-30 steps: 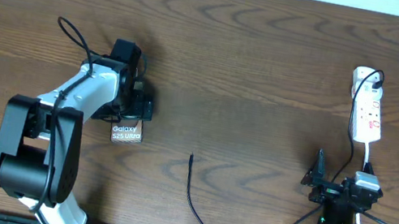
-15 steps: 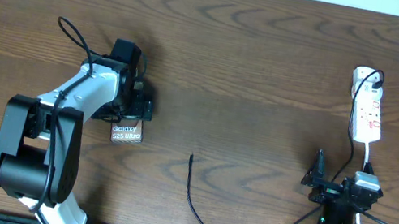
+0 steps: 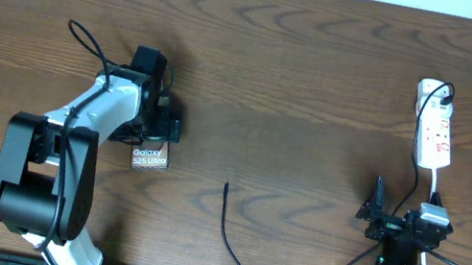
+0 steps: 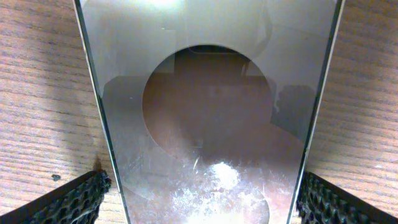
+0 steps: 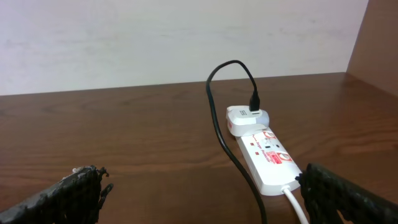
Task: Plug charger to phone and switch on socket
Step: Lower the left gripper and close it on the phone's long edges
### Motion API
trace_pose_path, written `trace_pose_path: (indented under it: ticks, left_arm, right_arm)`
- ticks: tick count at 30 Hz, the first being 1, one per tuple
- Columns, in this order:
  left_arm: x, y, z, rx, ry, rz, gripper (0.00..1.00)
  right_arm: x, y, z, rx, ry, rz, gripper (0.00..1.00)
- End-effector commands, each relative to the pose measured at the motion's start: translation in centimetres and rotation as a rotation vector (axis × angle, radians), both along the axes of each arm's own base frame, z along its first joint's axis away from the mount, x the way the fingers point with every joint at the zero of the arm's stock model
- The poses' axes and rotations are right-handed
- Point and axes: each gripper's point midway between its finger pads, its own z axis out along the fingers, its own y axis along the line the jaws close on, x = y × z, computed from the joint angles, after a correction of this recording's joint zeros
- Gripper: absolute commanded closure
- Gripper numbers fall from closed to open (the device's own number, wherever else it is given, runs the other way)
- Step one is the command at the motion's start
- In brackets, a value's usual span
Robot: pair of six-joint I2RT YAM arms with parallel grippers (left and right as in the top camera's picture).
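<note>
Still nothing moved | left hand [image 4: 202, 202] apart astride phone [image 3: 150, 157] | right hand [image 5: 205, 194] apart, facing socket [image 3: 434, 133] | charger [image 3: 231, 244] loose; I've plugged nothing.

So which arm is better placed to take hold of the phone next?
Left, most likely. The left gripper hangs open astride the phone, one finger on each side. The right gripper, also open, sits far across the table, facing the socket.
</note>
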Motion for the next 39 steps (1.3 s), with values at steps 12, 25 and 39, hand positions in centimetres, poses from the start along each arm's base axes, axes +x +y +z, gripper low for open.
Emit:
trace_pose_path:
  ticks: [12,25,39]
  left_arm:
    - [-1.42,-0.09,-1.43,-0.003,0.076,0.011,0.02]
    - [-1.37,-0.38,-1.42,-0.019,0.075,0.01,0.01]
    - [-1.37,-0.37,-1.42,-0.018,0.075,0.001,0.05]
  right_arm:
    - [-0.01,0.28,-0.01,0.013,-0.002,0.011,0.01]
    - [-0.01,0.29,-0.01,0.013,-0.002,0.012,0.01]
    - [-0.01,0.29,-0.01,0.013,-0.002,0.012,0.01]
